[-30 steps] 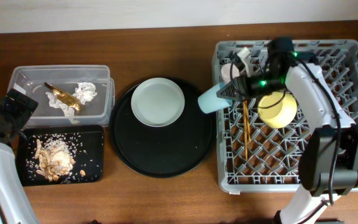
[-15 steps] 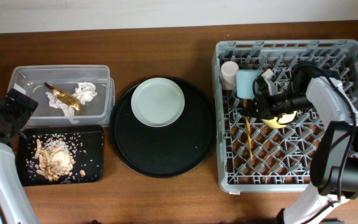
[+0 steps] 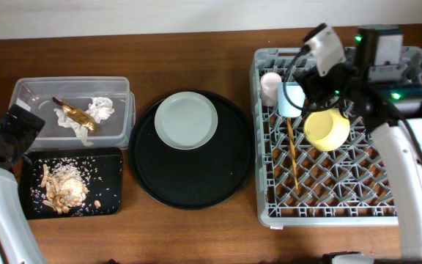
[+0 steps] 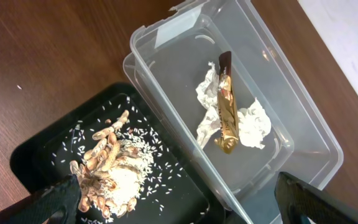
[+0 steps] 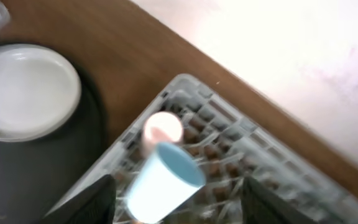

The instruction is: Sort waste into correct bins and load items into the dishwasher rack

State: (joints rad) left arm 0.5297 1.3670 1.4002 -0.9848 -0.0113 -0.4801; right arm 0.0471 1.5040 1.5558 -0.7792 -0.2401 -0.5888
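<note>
Cup (image 5: 166, 180), blue, in the rack (image 5: 241, 134), untouched well below the tips of the partly open, empty right pincer (image 5: 182, 202).

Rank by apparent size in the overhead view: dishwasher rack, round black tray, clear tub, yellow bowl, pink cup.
Largest to smallest:
1. dishwasher rack
2. round black tray
3. clear tub
4. yellow bowl
5. pink cup
The gaps are clear, with no ties.

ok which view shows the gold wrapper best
The left wrist view: the gold wrapper lies close and sharp in the clear tub, across the crumpled tissue. The overhead shows it small, in the same tub. The right wrist view misses it.
</note>
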